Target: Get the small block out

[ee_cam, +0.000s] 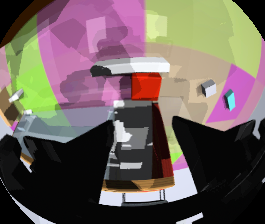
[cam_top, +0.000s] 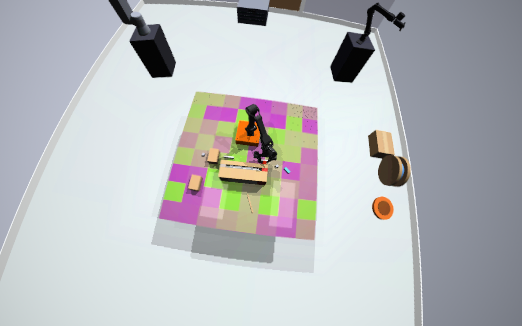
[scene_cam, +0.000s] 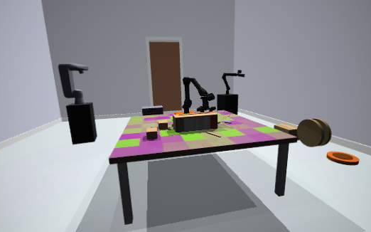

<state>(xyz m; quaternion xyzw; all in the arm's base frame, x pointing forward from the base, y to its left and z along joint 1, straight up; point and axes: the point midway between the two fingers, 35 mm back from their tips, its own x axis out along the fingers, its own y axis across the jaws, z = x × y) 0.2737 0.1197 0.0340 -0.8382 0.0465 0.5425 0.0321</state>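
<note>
The wooden box (cam_top: 242, 174) (scene_cam: 195, 123) stands on the chequered table, its clear front facing the exterior camera and a dark red panel (scene_cam: 213, 121) at its right end. A small red block (ee_cam: 146, 86) (cam_top: 264, 162) appears to be outside the box, on the arm's side near the red end. It sits against a white bar (ee_cam: 133, 66). My gripper (ee_cam: 143, 122) (scene_cam: 207, 109) is open and empty above this end of the box. In the wrist view the block shows beyond the gap between the fingertips. Whether the block touches the box is unclear.
A cyan piece (cam_top: 287, 170) (scene_cam: 228, 122) (ee_cam: 230, 100) and a small grey block (cam_top: 276, 166) (ee_cam: 209, 88) lie right of the box. Two wooden blocks (cam_top: 213, 155) (cam_top: 195, 182) stand left. A thin stick (cam_top: 250, 203) (scene_cam: 213, 134) lies in front.
</note>
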